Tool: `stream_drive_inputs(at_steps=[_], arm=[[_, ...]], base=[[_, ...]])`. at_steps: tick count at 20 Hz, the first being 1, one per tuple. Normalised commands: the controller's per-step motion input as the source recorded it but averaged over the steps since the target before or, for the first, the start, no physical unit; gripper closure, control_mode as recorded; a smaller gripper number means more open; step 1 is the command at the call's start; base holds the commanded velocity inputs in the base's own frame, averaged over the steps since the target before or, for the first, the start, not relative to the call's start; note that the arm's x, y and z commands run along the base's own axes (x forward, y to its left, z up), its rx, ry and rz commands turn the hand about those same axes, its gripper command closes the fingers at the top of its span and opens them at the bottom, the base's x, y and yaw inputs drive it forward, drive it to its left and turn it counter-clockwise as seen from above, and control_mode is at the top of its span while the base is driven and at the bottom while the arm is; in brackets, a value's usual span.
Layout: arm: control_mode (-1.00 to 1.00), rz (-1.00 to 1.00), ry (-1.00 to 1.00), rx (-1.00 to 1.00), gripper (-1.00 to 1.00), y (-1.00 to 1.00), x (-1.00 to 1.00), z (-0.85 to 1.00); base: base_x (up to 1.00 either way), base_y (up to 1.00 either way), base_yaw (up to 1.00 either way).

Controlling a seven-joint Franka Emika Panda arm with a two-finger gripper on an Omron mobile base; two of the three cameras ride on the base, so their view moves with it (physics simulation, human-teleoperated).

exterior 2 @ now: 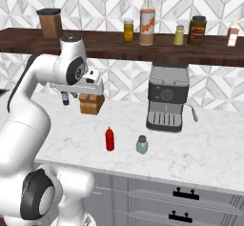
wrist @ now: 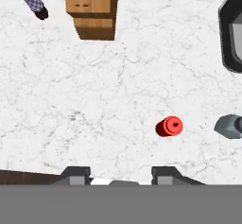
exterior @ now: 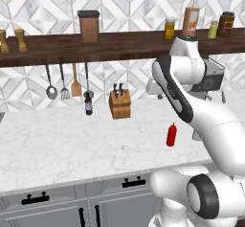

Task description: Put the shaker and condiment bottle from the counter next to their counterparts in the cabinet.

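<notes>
The condiment bottle (exterior: 171, 135) (exterior 2: 110, 139) stands upright on the white marble counter, a small red squeeze bottle; the hand view looks down on its nozzle (wrist: 169, 126). To its right stands the pale blue-grey shaker (exterior 2: 141, 144) (wrist: 230, 126). My gripper (wrist: 120, 176) (exterior 2: 90, 90) (exterior: 213, 88) hovers high above the counter, pointing down, open with nothing between its fingers. The red bottle lies ahead of it and to the right. The cabinet (exterior: 119, 46) (exterior 2: 119, 46), a dark wooden shelf, runs along the wall and carries a small yellow-green shaker (exterior 2: 179, 35).
A knife block (exterior: 119, 104) (wrist: 92, 8) and a dark purple bottle (exterior: 88, 104) stand at the back of the counter. A coffee machine (exterior 2: 167, 98) is behind the shaker. Utensils (exterior: 64, 85) hang under the shelf. Jars and a tall bottle (exterior 2: 147, 22) fill the shelf's right half.
</notes>
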Motion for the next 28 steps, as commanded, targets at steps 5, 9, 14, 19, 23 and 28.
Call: stream_drive_inputs(at_steps=[5, 9, 14, 19, 23, 28], arm=[[-1.00, 0.01, -0.02, 0.00, -1.00, -0.06, -0.07, -0.10], [-1.00, 0.00, -0.02, 0.00, -1.00, -0.06, -0.37, -0.34], [-1.00, 0.00, 0.00, 0.00, -1.00, -0.09, -0.59, -0.41], [-1.00, 0.00, 0.00, 0.00, -1.00, -0.08, -0.38, -0.17], [-1.00, 0.00, 0.01, 0.00, -1.00, -0.35, 0.44, -0.04], [-1.00, 0.00, 0.01, 0.00, -1.00, -0.13, 0.31, 0.00]], base=[[0.00, 0.00, 0.00], [0.00, 0.00, 0.00], [0.00, 0.00, 0.00], [0.00, 0.00, 0.00], [0.00, 0.00, 0.00], [0.00, 0.00, 0.00]])
